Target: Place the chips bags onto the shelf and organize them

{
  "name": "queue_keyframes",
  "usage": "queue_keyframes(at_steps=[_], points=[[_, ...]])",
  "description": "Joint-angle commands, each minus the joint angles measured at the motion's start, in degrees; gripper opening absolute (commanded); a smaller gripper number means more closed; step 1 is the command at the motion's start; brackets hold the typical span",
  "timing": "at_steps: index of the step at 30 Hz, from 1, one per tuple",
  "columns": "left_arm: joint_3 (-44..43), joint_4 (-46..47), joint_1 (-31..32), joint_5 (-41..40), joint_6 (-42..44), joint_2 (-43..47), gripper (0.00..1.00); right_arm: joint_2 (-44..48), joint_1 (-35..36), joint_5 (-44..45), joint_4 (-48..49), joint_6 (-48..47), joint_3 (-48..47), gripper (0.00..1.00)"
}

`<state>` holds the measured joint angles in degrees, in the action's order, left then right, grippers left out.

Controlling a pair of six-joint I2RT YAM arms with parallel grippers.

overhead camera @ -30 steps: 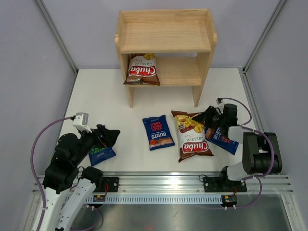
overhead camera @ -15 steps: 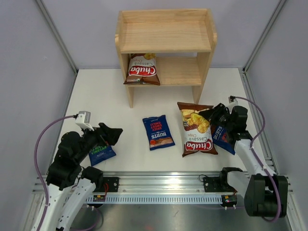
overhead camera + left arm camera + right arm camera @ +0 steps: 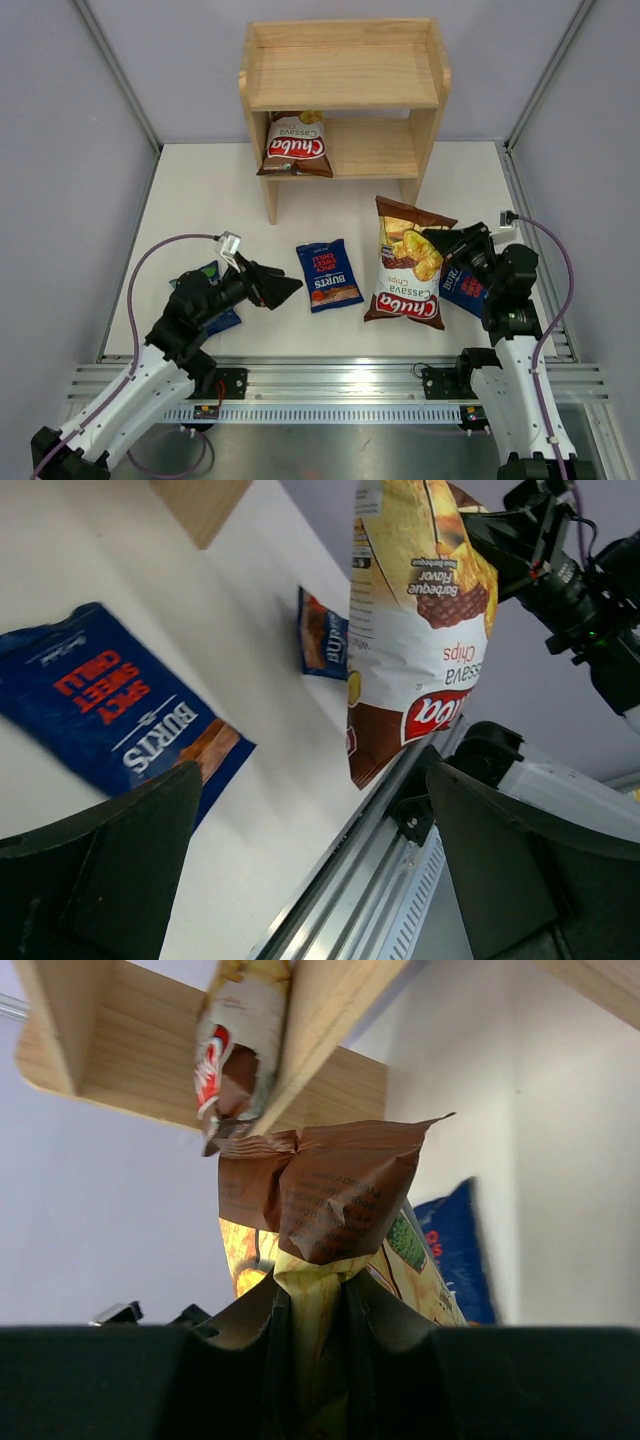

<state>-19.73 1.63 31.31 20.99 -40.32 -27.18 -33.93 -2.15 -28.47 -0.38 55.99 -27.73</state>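
**Entry: chips bags, shelving step in hand**

- **Held Chuba bag** (image 3: 405, 268): hangs lengthwise from my right gripper (image 3: 445, 243). The fingers (image 3: 255, 1325) are pinched together on its side, below the crimped top seam. Its lower end may be brushing the table (image 3: 200, 200); I cannot tell from above.
- **Shelved Chuba bag** (image 3: 295, 145): stands at the left of the lower tier of the shelf (image 3: 345, 75). Bare wood shows to its right.
- **Middle Burts bag** (image 3: 328, 275): flat on the table, between the two arms.
- **Right Burts bag** (image 3: 462, 285): on the table just beside the held bag, partly hidden by my right arm.
- **Left Burts bag** (image 3: 225, 320): mostly hidden beneath my left arm.
- **Left gripper** (image 3: 278, 290): fingers spread wide, holding nothing, near the middle Burts bag.

**Handling note (my judgement):**
- I would raise the held bag fully clear of the table first.
- I would then carry it slowly, since a side pinch lets a light bag swing.
- It should enter the lower tier beneath the top board, well inside the right side panel.
- I would set it upright beside its twin, logo outward, before letting go.
- My left arm should stay back.
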Motion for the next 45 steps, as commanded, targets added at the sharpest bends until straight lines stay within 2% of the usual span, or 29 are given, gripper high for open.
queue_keyframes(at_steps=[1, 4, 10, 18, 28, 35, 37, 40, 44, 45], points=[[1.18, 19.63, 5.33, -0.68, 0.41, -2.78, 0.99, 5.26, -0.13, 0.78, 2.75, 10.97, -1.81, 0.01], [0.57, 22.53, 11.04, -6.39, 1.99, -7.42, 0.99, 9.39, -0.13, 3.76, 3.98, 15.20, -0.93, 0.00], [-4.79, 27.72, 21.50, -11.59, 5.68, -18.95, 0.99, 11.78, -0.13, 4.30, 6.09, 22.14, -0.40, 0.00], [-11.82, 34.57, 29.32, -6.67, 11.04, -32.21, 0.99, 15.56, -0.13, 4.83, 6.45, 27.86, -0.31, 0.00], [-16.92, 39.24, 33.29, -8.95, 11.04, -40.41, 0.99, 15.83, -0.05, 2.37, 14.00, 35.24, 2.59, 0.00], [-18.15, 41.34, 34.43, -11.24, 11.40, -42.95, 0.98, 19.43, -0.13, 3.24, 12.08, 36.91, 1.71, 0.00], [-18.07, 43.80, 34.78, -10.62, 10.87, -43.66, 0.94, 20.39, -0.13, 3.94, 10.15, 36.74, 1.45, 0.00], [-17.63, 47.32, 35.57, -10.53, 10.08, -44.45, 0.66, 22.14, -0.13, 5.35, 7.86, 37.09, 2.14, 0.00], [-17.37, 48.29, 35.93, -10.54, 9.20, -44.19, 0.43, 24.79, -0.05, 7.46, 3.29, 35.78, 1.89, 0.00], [-17.36, 48.03, 36.01, -10.53, 8.77, -43.93, 0.34, 24.97, -0.13, 7.81, 2.33, 34.29, 1.71, 0.00]])
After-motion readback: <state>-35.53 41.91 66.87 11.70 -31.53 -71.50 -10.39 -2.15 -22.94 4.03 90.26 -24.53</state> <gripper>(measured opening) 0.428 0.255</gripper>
